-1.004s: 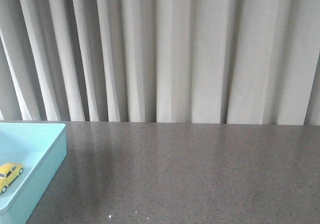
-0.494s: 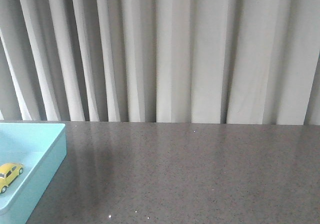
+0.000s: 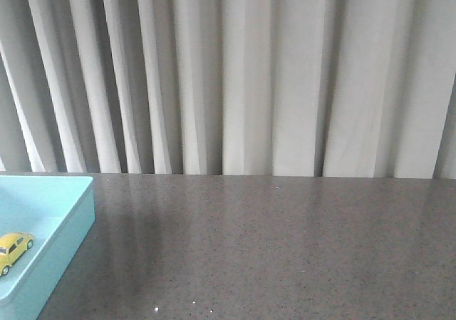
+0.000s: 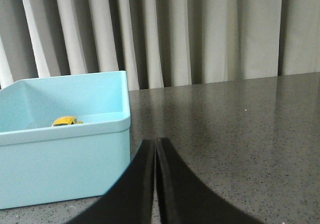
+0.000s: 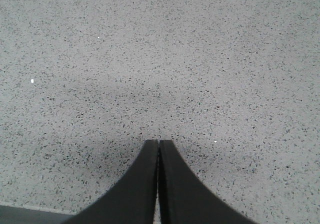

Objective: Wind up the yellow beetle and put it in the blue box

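The yellow beetle [image 3: 14, 247] stands on its wheels inside the blue box [image 3: 71, 220] at the table's left edge. In the left wrist view the blue box [image 4: 75, 164] is close by and only the beetle's roof [image 4: 66, 120] shows over its wall. My left gripper [image 4: 155, 143] is shut and empty, beside the box's corner and outside it. My right gripper [image 5: 158, 143] is shut and empty, well above bare speckled tabletop. Neither gripper shows in the front view.
The dark speckled table [image 3: 271, 249] stretches right of the box. A pleated grey curtain [image 3: 242, 78] hangs behind the table's far edge. The table's near edge [image 5: 30, 215] shows in the right wrist view.
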Controlling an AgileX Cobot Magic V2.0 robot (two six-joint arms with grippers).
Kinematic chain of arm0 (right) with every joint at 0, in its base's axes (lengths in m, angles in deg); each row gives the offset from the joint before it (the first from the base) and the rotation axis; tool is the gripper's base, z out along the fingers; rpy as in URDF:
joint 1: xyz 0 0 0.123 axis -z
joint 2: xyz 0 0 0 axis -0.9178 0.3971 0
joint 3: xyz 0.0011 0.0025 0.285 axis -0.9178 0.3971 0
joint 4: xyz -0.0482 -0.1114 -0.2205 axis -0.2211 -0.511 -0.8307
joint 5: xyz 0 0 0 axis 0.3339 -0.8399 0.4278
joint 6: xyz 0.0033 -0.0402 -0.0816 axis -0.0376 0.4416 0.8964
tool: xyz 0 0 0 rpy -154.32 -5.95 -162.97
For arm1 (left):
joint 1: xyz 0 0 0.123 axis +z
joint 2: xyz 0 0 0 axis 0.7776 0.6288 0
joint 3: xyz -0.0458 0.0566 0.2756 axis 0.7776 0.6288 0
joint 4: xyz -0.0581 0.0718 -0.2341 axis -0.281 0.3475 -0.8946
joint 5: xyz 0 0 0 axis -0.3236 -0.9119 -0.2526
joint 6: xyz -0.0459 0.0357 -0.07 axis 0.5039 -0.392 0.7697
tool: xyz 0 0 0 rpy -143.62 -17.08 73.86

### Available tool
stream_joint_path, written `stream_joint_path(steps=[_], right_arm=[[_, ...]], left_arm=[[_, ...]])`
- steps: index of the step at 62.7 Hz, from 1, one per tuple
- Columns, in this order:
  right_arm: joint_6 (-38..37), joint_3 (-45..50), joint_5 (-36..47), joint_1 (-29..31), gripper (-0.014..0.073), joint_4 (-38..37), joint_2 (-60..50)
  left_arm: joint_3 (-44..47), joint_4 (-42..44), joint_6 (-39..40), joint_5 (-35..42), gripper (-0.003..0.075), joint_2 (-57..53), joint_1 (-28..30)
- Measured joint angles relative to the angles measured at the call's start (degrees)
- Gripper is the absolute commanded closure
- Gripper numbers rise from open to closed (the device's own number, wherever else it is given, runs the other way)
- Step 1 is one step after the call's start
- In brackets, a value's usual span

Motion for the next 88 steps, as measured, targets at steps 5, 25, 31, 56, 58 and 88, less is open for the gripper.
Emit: stream_joint_path(steps=[5,25,31,56,58,88], right_arm=[[0.0,0.0,0.0,0.0,0.0601,0.0,0.0],[0.0,8.0,6.91,3.08,0.0601,-0.65,-10.01],[0.0,14.86,14.19,4.74,0.0601,-0.65,-16.62],[-0.25,36.89,46.14,5.15,0.0601,1.04,-33.51],[-0.25,36.89,46.59,5.15,0.0601,1.34,-33.98],[-0.25,36.93,43.11,5.15,0.0601,1.48,-34.5]], left_arm=[[0.0,0.0,0.0,0.0,0.0725,0.0,0.0],[0.0,0.04,-0.04,-0.04,0.0725,0.0,0.0],[0.0,0.04,-0.04,-0.04,0.0725,0.0,0.0],[0.0,0.04,-0.04,-0.04,0.0725,0.0,0.0],[0.0,0.04,-0.04,-0.04,0.0725,0.0,0.0],[0.0,0.04,-0.04,-0.29,0.0725,0.0,0.0]])
